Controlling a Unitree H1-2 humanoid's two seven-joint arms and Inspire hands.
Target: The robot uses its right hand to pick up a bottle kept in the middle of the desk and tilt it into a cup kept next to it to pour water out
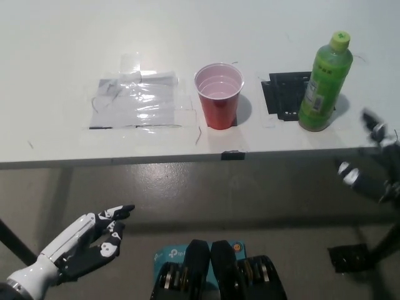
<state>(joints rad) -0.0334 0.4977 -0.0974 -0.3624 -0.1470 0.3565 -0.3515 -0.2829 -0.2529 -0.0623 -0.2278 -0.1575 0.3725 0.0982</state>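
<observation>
The green bottle (325, 84) is seen upright on the white worktop (62, 50), lid on, at the right side of the view, its base just beside a dark square mat (284, 97). The red cup (219, 95) stands empty-looking and upright to the bottle's left, near it but not touching, with a sheet of clear plastic (137, 100) taped flat further left. The right robot hand (369, 162) is held off the worktop's front edge, below and to the right of the bottle, fingers spread and grasping nothing — blurred, so finer detail cannot be read. The left robot hand (94, 240) is rested low at the lower left, well apart from everything, fingers loosely extended and empty. The step in hand is judged to be the reach, with nothing of the task done yet. For a clean grasp, the bottle should be approached from its right side at label height, so that the cup is kept clear of the incoming fingers and the wrist is left free to roll leftward toward the cup. A tall, narrow bottle is likely to tip if nudged high up — the fingers would be better closed around the body evenly. Whether the cap is tight cannot be told.
</observation>
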